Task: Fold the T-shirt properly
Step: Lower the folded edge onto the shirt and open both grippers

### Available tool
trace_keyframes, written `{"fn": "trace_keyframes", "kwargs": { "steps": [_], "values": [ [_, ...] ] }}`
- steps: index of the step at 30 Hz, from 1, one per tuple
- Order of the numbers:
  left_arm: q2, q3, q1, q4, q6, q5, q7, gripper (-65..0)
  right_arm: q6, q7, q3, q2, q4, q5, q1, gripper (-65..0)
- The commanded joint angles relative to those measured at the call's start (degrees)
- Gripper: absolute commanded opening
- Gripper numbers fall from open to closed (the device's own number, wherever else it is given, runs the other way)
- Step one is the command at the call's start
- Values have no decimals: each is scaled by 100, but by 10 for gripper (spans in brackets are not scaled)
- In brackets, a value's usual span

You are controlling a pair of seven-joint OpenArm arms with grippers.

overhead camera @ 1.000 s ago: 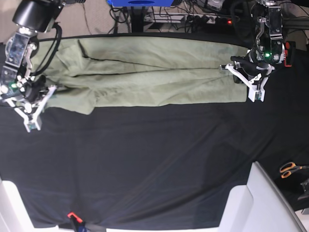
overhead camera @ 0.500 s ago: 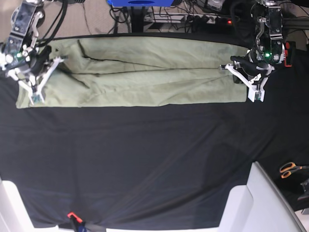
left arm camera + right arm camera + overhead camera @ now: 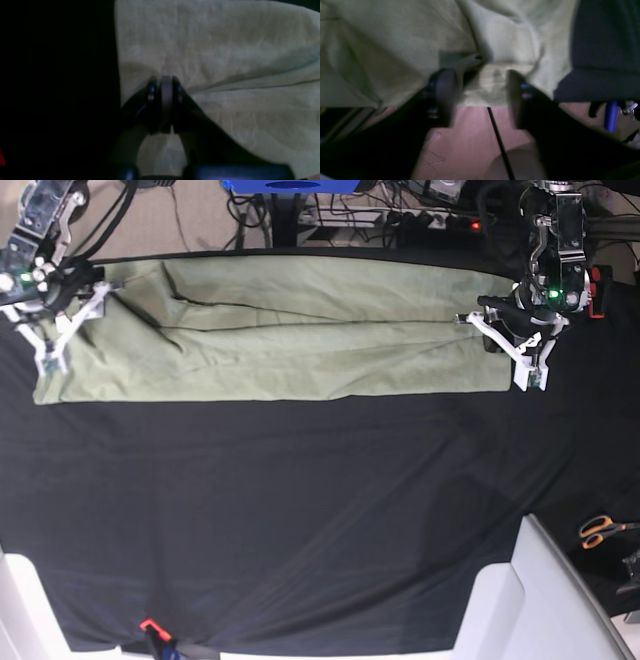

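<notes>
The pale green T-shirt [image 3: 290, 330] lies as a long flat band across the far side of the black table cloth [image 3: 300, 510]. My left gripper [image 3: 524, 358] is at the band's right end. In the left wrist view its pads [image 3: 166, 86] are pressed together on the T-shirt [image 3: 225, 50], and creases run out from them. My right gripper [image 3: 62, 328] is over the band's left end. In the right wrist view it [image 3: 481, 85] stands open, with a hem of the T-shirt [image 3: 395, 50] lying loose between the fingers [image 3: 445, 92].
Orange-handled scissors [image 3: 600, 530] lie at the right edge. White bins stand at the bottom right [image 3: 540, 600] and bottom left [image 3: 20, 610]. Cables and a blue frame [image 3: 290, 185] sit beyond the far edge. Pink floor [image 3: 470, 140] shows under the right gripper.
The right gripper carried the shirt's left end toward the far edge, laid it down rumpled, and opened. The left gripper has not moved.
</notes>
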Motion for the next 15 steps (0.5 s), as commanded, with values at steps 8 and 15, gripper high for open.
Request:
{"fn": "trace_keyframes", "kwargs": {
  "steps": [8,15],
  "values": [
    [-73,-30,-18,71,-8,-33,-78,-650,-26,119,448,99,635,-19,320,-204],
    [-73,-30,-18,71,-8,-33,-78,-650,9,866,421,398,-411,-1,1084,-339]
  ]
}}
